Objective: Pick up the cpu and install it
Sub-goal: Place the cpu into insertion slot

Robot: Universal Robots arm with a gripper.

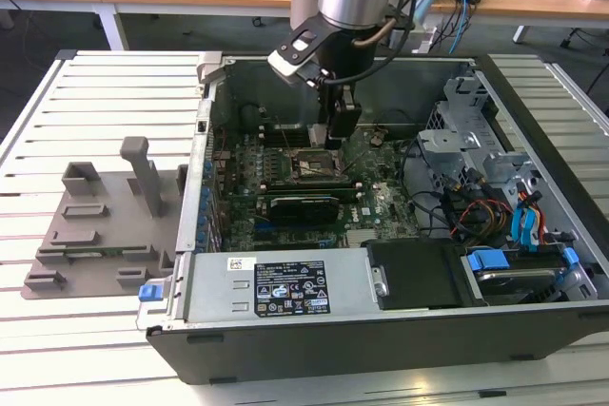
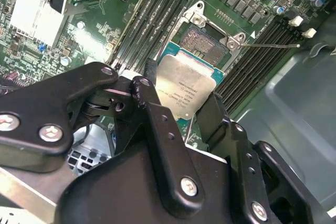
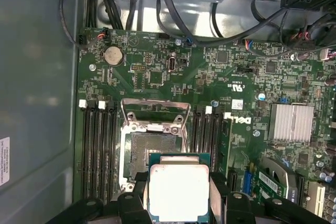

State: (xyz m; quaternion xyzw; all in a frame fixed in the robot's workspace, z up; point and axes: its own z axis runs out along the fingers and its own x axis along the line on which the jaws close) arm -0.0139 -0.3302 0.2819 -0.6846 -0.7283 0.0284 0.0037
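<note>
The cpu (image 2: pixel 185 88) (image 3: pixel 178 190), a flat square chip with a silver top and a green rim, sits between my gripper's black fingers (image 2: pixel 152 85). My gripper (image 2: pixel 184 95) (image 3: pixel 178 203) is shut on it in both wrist views. The chip hangs just above the motherboard's open socket (image 3: pixel 152 153) (image 2: pixel 202 40), whose metal frame stands lifted. In the exterior view my gripper (image 1: pixel 338 135) reaches down into the open computer case, right over the socket (image 1: pixel 309 166).
Memory slots (image 3: pixel 97 150) flank the socket on both sides. Black cables (image 3: pixel 178 14) run along the case wall near the board. A drive cage (image 1: pixel 476 149) with wiring fills the case at the exterior view's right. A grey plastic tray (image 1: pixel 95 225) with upright posts lies outside, at the left.
</note>
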